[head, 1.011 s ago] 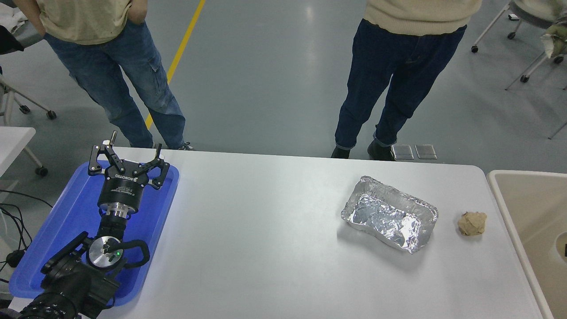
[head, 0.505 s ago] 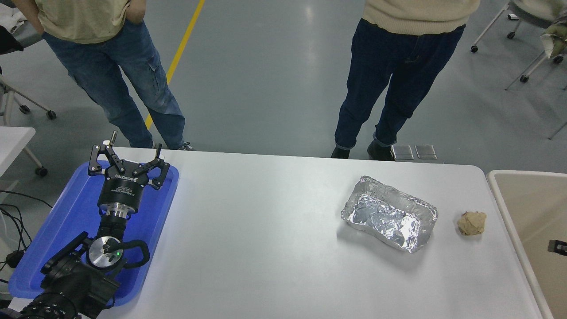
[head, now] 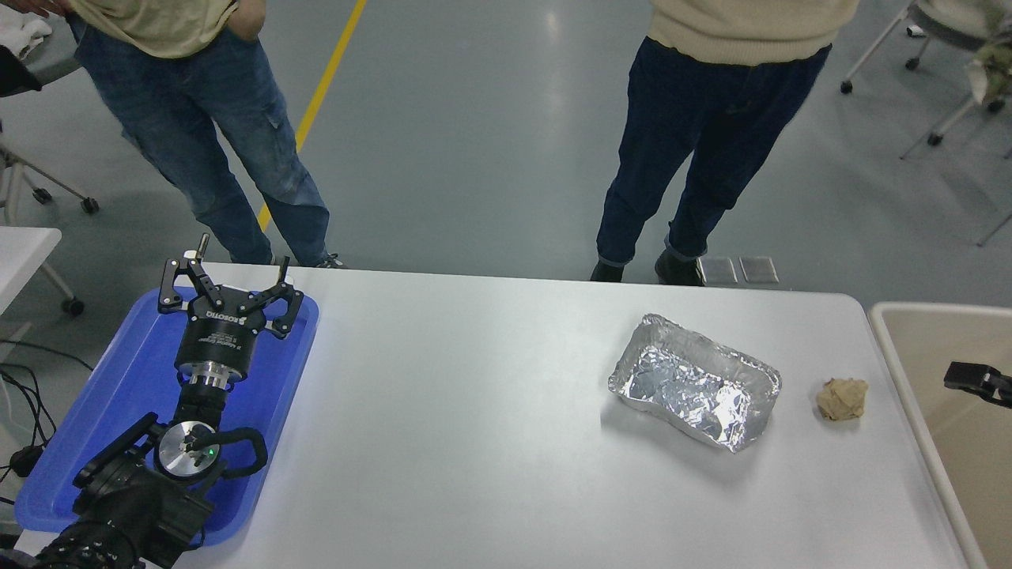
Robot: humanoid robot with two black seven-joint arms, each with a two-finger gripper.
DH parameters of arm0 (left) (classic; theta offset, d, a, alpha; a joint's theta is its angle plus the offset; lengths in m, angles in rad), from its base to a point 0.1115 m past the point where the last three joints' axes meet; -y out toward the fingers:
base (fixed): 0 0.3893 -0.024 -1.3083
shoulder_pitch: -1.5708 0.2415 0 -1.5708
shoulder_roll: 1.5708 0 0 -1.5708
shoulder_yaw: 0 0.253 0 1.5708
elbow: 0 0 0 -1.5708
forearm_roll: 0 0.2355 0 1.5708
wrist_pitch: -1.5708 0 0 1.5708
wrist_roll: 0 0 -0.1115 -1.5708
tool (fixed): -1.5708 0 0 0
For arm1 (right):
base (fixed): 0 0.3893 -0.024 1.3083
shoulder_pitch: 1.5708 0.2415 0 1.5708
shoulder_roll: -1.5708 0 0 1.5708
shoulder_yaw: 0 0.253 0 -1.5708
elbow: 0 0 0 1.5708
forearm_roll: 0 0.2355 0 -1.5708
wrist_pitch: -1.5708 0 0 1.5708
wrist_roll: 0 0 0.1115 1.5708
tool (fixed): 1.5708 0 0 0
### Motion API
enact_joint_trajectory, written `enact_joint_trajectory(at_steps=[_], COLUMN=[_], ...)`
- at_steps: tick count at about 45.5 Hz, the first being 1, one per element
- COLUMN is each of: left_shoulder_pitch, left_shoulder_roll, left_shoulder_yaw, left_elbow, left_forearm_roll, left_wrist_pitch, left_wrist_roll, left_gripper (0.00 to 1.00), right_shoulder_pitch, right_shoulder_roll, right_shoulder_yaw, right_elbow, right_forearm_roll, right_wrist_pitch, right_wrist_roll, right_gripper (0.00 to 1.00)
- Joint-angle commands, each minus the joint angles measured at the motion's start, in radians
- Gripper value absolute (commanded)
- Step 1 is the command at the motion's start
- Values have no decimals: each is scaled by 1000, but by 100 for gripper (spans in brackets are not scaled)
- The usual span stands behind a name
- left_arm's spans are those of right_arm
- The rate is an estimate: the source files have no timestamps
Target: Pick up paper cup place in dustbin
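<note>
**Cup out of sight, right gripper over the bin**

Although the table [head: 490,411] carries a crinkled foil tray [head: 694,393] and a crumpled brown paper ball [head: 842,397], you will find no paper cup anywhere on it. At the right edge the dustbin [head: 909,395] shows only its rim and part of its tan inside, and no cup can be seen in that part. My reading is that the drop is likely already made, but you cannot confirm it from this view.

Only a black tip of the right gripper [head: 979,382] enters over the bin, so you cannot tell whether it is spread or closed; nothing shows in it. Your left gripper [head: 229,294] is parked over the blue tray [head: 118,411] with its fingers spread and empty.

Compared with half a second ago, that black tip sits higher in the picture and shows more of itself above the bin. Tray, foil and paper ball lie where they were.
</note>
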Motion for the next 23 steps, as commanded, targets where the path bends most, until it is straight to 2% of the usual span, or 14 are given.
enact_joint_trajectory(at_steps=[1, 8, 14, 23], left_shoulder_pitch=[0, 0, 0, 0], left_shoulder_roll=[0, 0, 0, 0], left_shoulder_yaw=[0, 0, 0, 0], left_elbow=[-1, 0, -1, 0], left_forearm_roll=[0, 0, 0, 0], left_wrist_pitch=[-2, -2, -2, -2], left_wrist_roll=[1, 1, 1, 1], left_gripper=[100, 100, 100, 100], right_shoulder_pitch=[257, 441, 639, 944], right_shoulder_roll=[-146, -197, -188, -38], right_shoulder_yaw=[-79, -165, -312, -583], right_elbow=[337, 481, 581, 679], right_forearm_roll=[-115, -218, -233, -175], right_wrist_pitch=[34, 131, 154, 163], right_wrist_roll=[-39, -82, -96, -96], right_gripper=[100, 100, 100, 100])
